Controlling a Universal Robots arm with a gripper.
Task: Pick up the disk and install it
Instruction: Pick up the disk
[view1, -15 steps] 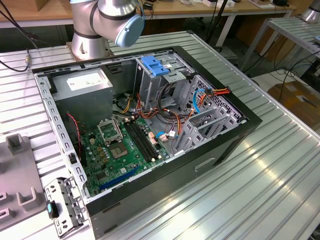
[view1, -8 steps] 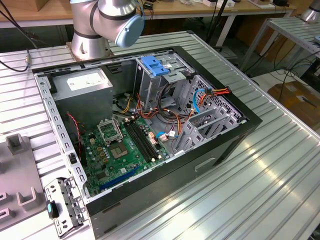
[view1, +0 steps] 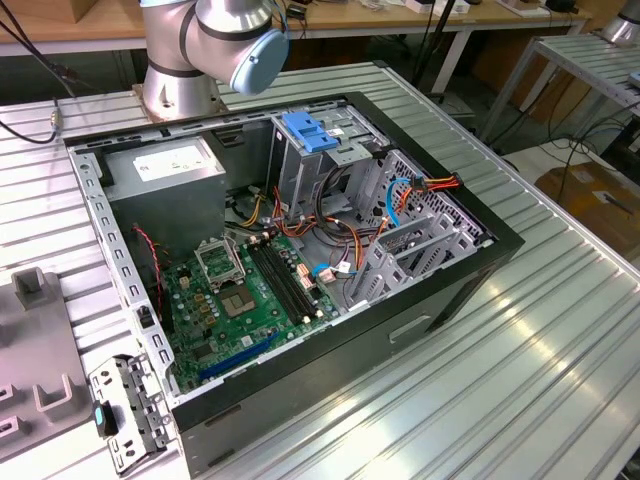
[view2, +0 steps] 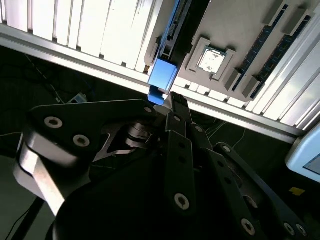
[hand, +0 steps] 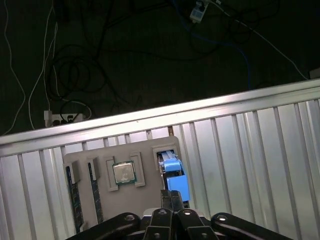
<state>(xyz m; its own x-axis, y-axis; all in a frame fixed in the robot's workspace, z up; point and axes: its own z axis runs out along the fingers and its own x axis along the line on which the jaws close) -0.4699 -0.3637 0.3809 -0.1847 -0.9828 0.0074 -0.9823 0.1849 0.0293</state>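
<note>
The disk (hand: 172, 175), a flat dark rectangular drive framed by bright blue plastic rails, sits in a slot at one edge of a pale grey moulded plastic parts tray (hand: 125, 150). In the second wrist view its blue end (view2: 163, 75) faces the camera and the dark body runs away along the tray's edge.

The black metal gripper (hand: 171, 195) hangs over that blue end. Its jaws are together, the two fingertips side by side with only a thin seam between them. In both wrist views the tips lie just beside the blue end of the disk; whether they touch it I cannot tell.

In the same tray, next to the disk's slot, a square silver processor chip (hand: 123, 173) lies in its own recess. Beyond it, two long dark memory sticks (hand: 75, 200) stand in narrow slots. The tray rests on a ribbed aluminium table (hand: 250, 150), near its edge, and loose cables (hand: 75, 75) lie on the dark floor past that edge.

In the exterior view, an open black computer case (view1: 480, 260) fills the centre of the frame, with a green motherboard (view1: 250, 300) in its lower left part and a wide blue plastic latch piece (view1: 308, 133) near its top. The arm's silver base (view1: 180, 80) stands at the upper left.
</note>
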